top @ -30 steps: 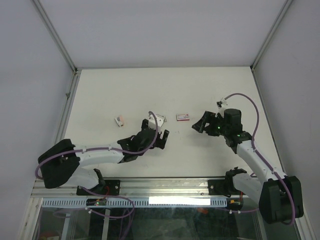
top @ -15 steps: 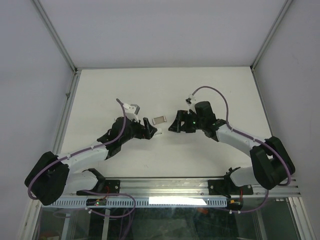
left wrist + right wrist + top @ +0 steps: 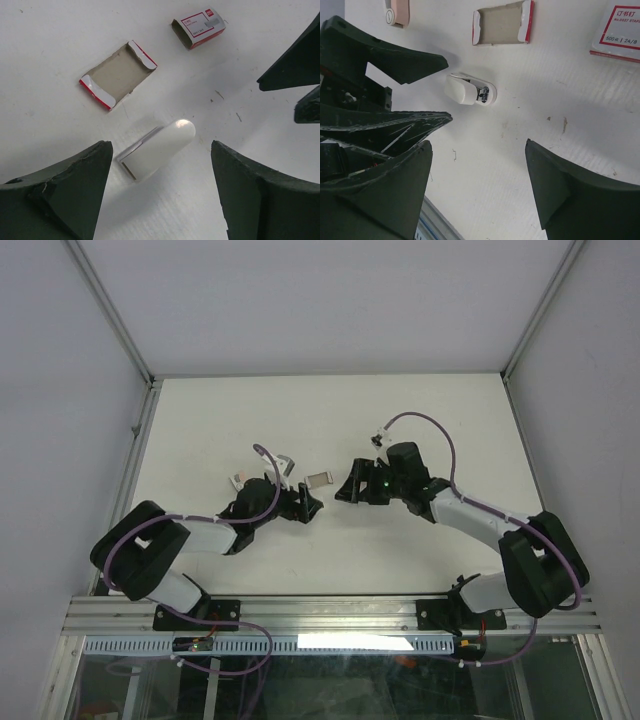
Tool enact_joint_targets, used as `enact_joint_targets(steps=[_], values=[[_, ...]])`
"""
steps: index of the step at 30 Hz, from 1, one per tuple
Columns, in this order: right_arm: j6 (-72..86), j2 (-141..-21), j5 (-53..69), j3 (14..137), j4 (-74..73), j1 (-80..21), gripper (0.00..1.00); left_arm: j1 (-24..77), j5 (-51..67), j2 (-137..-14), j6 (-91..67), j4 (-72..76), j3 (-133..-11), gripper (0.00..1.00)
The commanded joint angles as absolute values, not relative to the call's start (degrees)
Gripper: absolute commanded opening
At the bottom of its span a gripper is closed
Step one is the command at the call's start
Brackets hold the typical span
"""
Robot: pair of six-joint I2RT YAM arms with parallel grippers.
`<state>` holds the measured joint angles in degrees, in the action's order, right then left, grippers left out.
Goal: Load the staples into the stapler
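Right wrist catches pink stapler [image 3: 397, 11], outside left wrist's frame; left tool [image 3: 160, 150], right tool [image 3: 477, 145] both spread, empty.

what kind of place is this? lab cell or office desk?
Looks like an enclosed lab test cell, not a desk: plain white walls held by aluminium frame posts box in a white table, and the left arm and right arm are mounted on a metal rail at its near edge.

In the left wrist view, the inner tray [image 3: 118, 75] lies upper left, the sleeve [image 3: 198, 27] top right, and the white stapler part [image 3: 157, 148] below them, near centre.
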<state>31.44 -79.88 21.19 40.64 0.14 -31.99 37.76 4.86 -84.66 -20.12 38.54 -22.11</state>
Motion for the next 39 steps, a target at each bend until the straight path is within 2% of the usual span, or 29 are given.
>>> enact_joint_targets(steps=[1, 7, 12, 19, 28, 34, 39], values=[[31.05, -75.65, 19.39, 39.95, 1.30, -31.96, 0.78, 37.20, 5.89, -87.83, -16.25, 48.61, -24.56, 0.81], [30.18, -73.92, 18.53, 39.81, -0.33, -31.98, 0.78, 37.27, 12.45, -90.50, -16.07, 47.66, -25.66, 0.78], [29.82, -72.31, 17.90, 39.86, -0.87, -31.76, 0.78, 37.93, 11.81, -88.61, -16.07, 44.32, -23.69, 0.73], [29.88, -71.80, 17.77, 39.66, -0.87, -31.42, 0.78, 44.38, 0.41, -85.96, -13.59, 35.73, -24.43, 0.66], [29.97, -70.51, 17.33, 39.11, -1.18, -30.82, 0.78, 50.04, -18.10, -86.91, -14.46, 27.15, -26.78, 0.48], [30.07, -69.86, 16.90, 38.88, -1.23, -30.33, 0.78, 51.66, -19.10, -86.39, -14.72, 26.08, -26.97, 0.39], [30.10, -69.62, 17.53, 38.77, -1.45, -29.44, 0.78, 51.74, -15.54, -86.51, -12.97, 28.45, -26.04, 0.37]])
